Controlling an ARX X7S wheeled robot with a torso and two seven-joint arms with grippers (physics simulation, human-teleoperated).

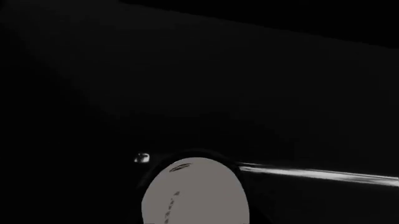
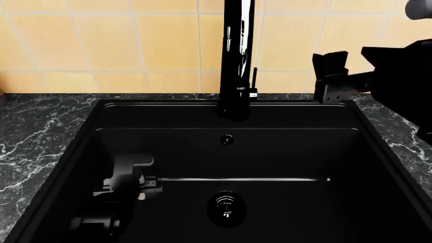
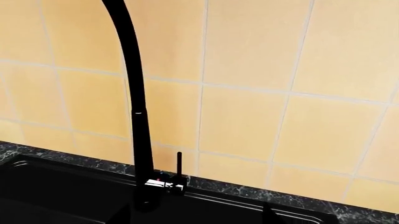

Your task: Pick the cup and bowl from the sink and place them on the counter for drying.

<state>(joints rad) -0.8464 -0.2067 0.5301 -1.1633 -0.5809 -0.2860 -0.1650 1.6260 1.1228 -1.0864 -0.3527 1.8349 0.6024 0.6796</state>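
**Cup low in the sink, bowl unseen, nothing drying yet**

The cup (image 1: pixel 194 193), as I judged it, was the pale rounded shape right in front of my left wrist camera, deep in the dark sink (image 2: pixel 290 152). The shape was too dim for me to be certain. From the head view it was hidden, and my left pincer (image 2: pixel 138 185) sat low by the basin's left side. I could not tell whether that pincer was spread or pinching anything. The bowl showed in no picture. My right pincer (image 2: pixel 331 76) hung above the counter's far right corner, close to the tiled wall and beside the faucet (image 2: pixel 236 61). Nothing showed in it, and I could not tell how its jaws stood. The stretches of counter (image 2: pixel 40 131) in view bore neither item. So I reckoned nothing was delivered: both cup and bowl remained to be lifted out and set down.
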